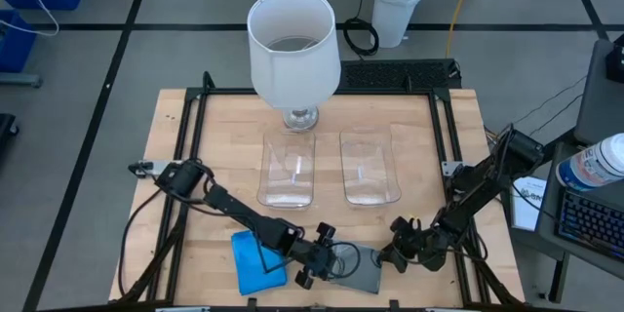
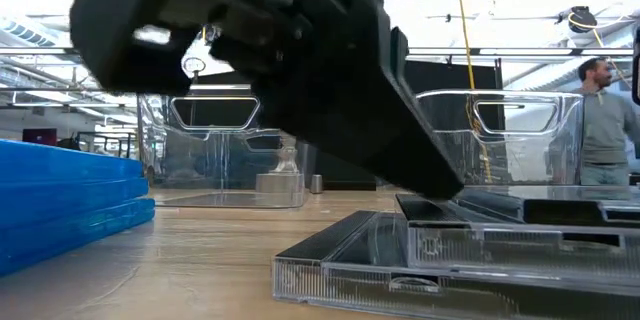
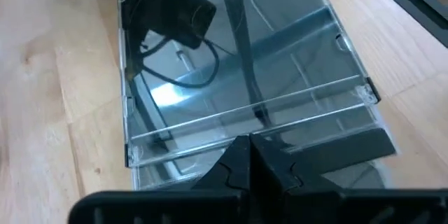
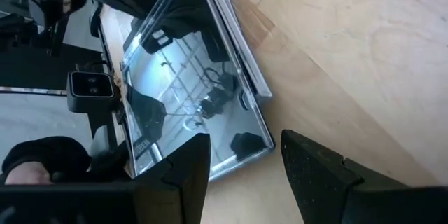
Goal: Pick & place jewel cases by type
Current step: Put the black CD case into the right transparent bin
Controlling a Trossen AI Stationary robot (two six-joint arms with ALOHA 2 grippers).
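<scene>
While my left claw (image 3: 248, 155) sits pinched almost shut on its near edge, the grey jewel case (image 1: 359, 271) lies at the front of the worktop (image 1: 224, 127), between my two arms.

Grey case: flat on the wood in the high view; the low view shows clear and smoky layers (image 2: 420, 250) lying stacked, so whether it is one open case or two I cannot tell.

Blue cases: a blue stack (image 1: 255, 261) just beside my left claw, on its outer side, untouched.

Left claw: fingers nearly together on the case's edge, a thin grip at best.

Right claw: my right claw (image 4: 245, 161) hangs just beside the case's other end, fingers well apart, holding nothing.

Trays: two clear trays (image 1: 288, 171) well behind the cases, both looking bare.

Risk: I judge the slick plastic could slip from so narrow a pinch, or a hinged lid could swing open on lifting.

Hidden: my arm blocks the upper middle of the low view; glare hides the case's contents.
</scene>
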